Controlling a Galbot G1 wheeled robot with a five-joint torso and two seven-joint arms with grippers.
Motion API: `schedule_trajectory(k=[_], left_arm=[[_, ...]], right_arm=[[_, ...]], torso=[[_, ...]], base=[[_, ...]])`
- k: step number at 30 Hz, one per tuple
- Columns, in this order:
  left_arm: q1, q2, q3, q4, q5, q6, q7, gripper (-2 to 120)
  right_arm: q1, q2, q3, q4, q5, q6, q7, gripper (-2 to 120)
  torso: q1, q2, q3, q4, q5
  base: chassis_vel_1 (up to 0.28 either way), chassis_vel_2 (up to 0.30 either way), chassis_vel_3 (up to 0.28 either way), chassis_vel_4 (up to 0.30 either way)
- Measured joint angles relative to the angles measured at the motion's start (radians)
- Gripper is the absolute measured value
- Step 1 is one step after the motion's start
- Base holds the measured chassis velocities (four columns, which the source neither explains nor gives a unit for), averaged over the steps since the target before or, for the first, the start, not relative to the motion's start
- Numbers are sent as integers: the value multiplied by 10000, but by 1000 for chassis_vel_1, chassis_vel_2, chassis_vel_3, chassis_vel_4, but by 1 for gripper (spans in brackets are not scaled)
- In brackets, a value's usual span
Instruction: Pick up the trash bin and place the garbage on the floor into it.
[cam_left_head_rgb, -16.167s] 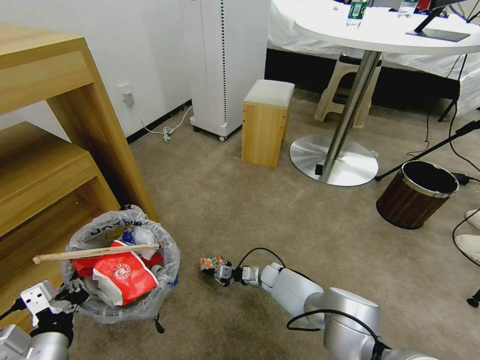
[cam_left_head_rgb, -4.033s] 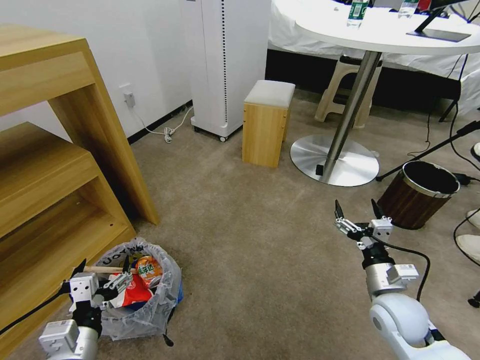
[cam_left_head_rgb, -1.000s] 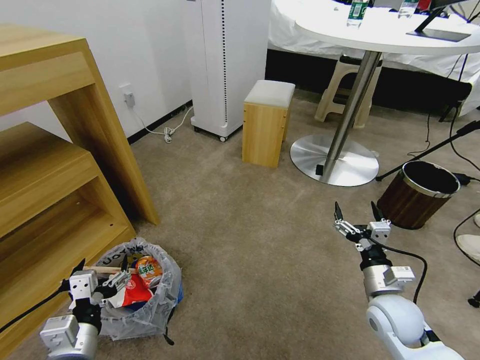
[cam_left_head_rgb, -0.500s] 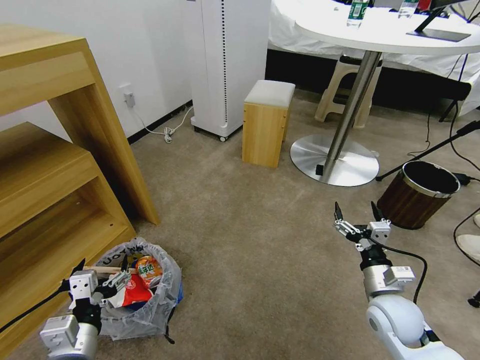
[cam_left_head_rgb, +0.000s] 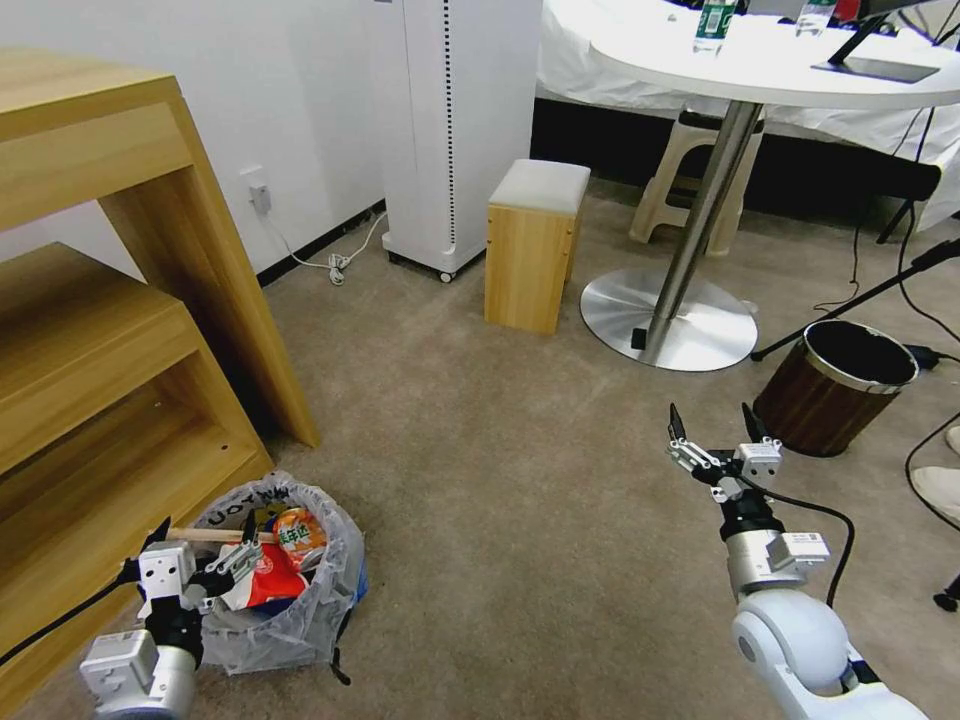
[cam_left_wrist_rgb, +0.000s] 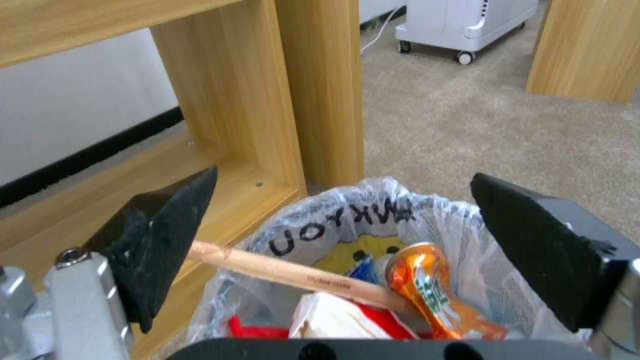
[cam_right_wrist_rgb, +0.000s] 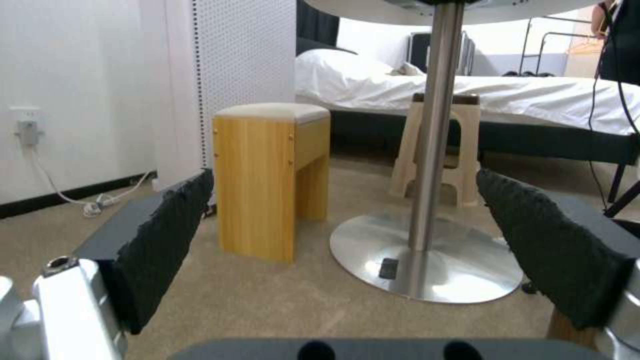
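The trash bin (cam_left_head_rgb: 285, 590) stands on the beige carpeted floor (cam_left_head_rgb: 500, 480) at the lower left of the head view, just beside the foot of a light wooden shelf unit (cam_left_head_rgb: 100, 330). It is a small round bin lined with a clear, crinkly plastic bag printed with black letters and a yellow mark. Inside it lies the garbage: a crushed orange can (cam_left_head_rgb: 298, 537) on top, a wooden stick (cam_left_head_rgb: 205, 535) lying across the rim with one end poking out toward the shelf unit, and red and white wrappers (cam_left_head_rgb: 262, 585) beneath them. In the left wrist view the can (cam_left_wrist_rgb: 433, 292) rests against the stick (cam_left_wrist_rgb: 287, 272), with the lettered bag behind them.

The left claw (cam_left_head_rgb: 197, 568) hangs at the near edge of the bin, its two black fingers spread wide and gripping nothing; they stand to either side of the bin's mouth.

The right claw (cam_left_head_rgb: 712, 432) is raised over bare carpet, well apart from the bin on the robot's right side. Its fingers point forward and are also spread wide, with nothing between them.

Near the right claw stands a brown wood-look bin with a metal rim (cam_left_head_rgb: 835, 385). Farther back are a round white table on a metal pedestal and disc base (cam_left_head_rgb: 668, 320), a small wooden stool with a pale cushion (cam_left_head_rgb: 532, 245), a plastic stool (cam_left_head_rgb: 690, 175), and a tall white appliance on wheels (cam_left_head_rgb: 450, 130) against the wall. A bed with white sheets (cam_right_wrist_rgb: 467, 100) shows in the right wrist view behind the pedestal.
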Motion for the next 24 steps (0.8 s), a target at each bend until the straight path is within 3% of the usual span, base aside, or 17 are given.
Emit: schedule_trajectory(k=[24], left_arm=[[0, 0, 0, 0, 0, 0, 0, 100]], right_arm=[[0, 0, 0, 0, 0, 0, -1, 100]], torso=[[0, 0, 0, 0, 0]], base=[[43, -41, -47, 43]])
